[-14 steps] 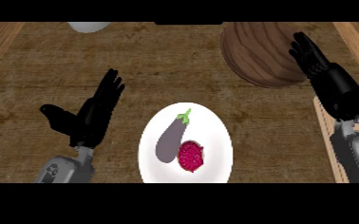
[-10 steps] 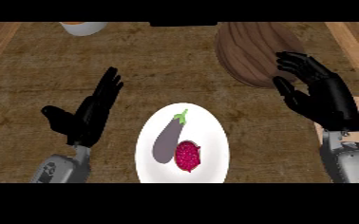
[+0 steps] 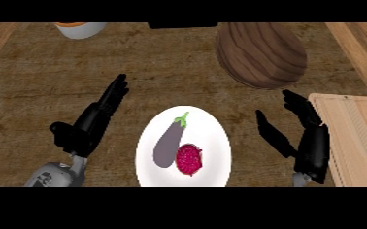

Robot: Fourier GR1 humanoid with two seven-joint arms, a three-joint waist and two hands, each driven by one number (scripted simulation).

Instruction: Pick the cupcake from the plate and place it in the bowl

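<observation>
Brown wood-grain tabletop (image 3: 143,73), seen from steeply above; items as follows.

Item 1: white round plate (image 3: 215,126), near the lower middle. It carries two things side by side, touching or nearly so.

Item 2: small dark-red cupcake (image 3: 189,159), on the plate's lower right part. Seen from above it reads as roughly round, slightly taller than wide in the view; no clear long axis or pointing direction can be made out.

Item 3: purple eggplant with green stem (image 3: 168,143), on the plate to the left of the cupcake. Long axis slanted, stem end pointing up and to the right.

Item 4: large brown wooden bowl (image 3: 261,53), upper right, well apart from the plate. Its inside cannot be read for contents.

Item 5: right robot hand (image 3: 305,140), just right of the plate, fingers spread apart, thumb toward the plate, holding nothing.

Item 6: left robot hand (image 3: 90,123), left of the plate, fingers straight and apart, resting, holding nothing.

Item 7: pale wooden board (image 3: 351,136), at the right edge.

Item 8: white and orange vessel (image 3: 80,28), upper left, cut off.

Progress, as judged: nothing yet done. The cupcake is ungrasped on the plate; approach, grasp, lift, carry to the bowl and release all remain.
</observation>
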